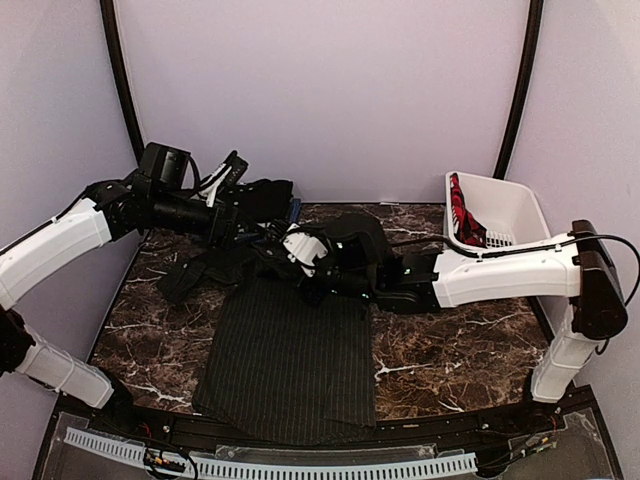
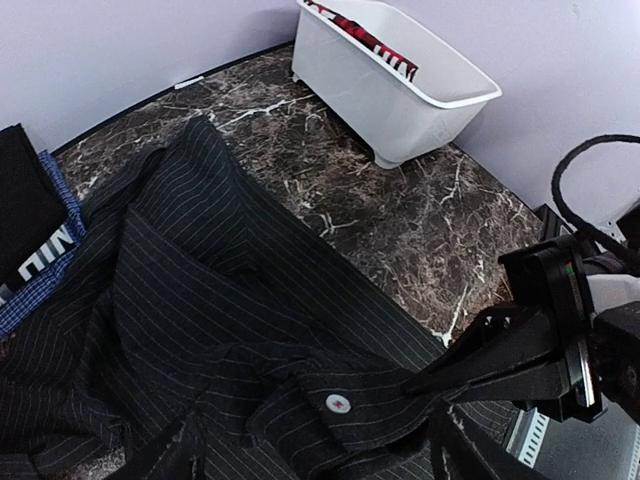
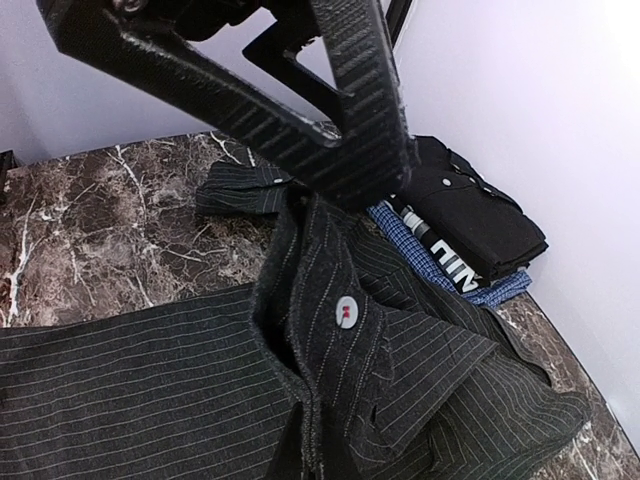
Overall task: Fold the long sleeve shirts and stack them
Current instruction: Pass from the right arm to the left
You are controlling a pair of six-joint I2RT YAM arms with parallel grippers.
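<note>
The pinstriped black shirt (image 1: 285,360) lies spread on the table's middle, its upper part bunched between the arms. My right gripper (image 1: 303,257) is shut on its buttoned cuff (image 2: 338,403), which it holds raised; the cuff (image 3: 343,312) runs down into that gripper (image 3: 320,462). My left gripper (image 1: 258,238) is open, with its fingers (image 2: 462,452) wide apart on either side of that cuff and not gripping it. The plain black shirt (image 3: 480,220) lies folded on the blue lettered shirt (image 3: 450,268) at the back left.
A white plastic basket (image 1: 520,205) with red cloth inside stands at the back right. It also shows in the left wrist view (image 2: 420,100). The folded stack (image 1: 268,195) sits against the back wall, behind the left gripper. Bare marble (image 1: 450,360) lies right of the shirt.
</note>
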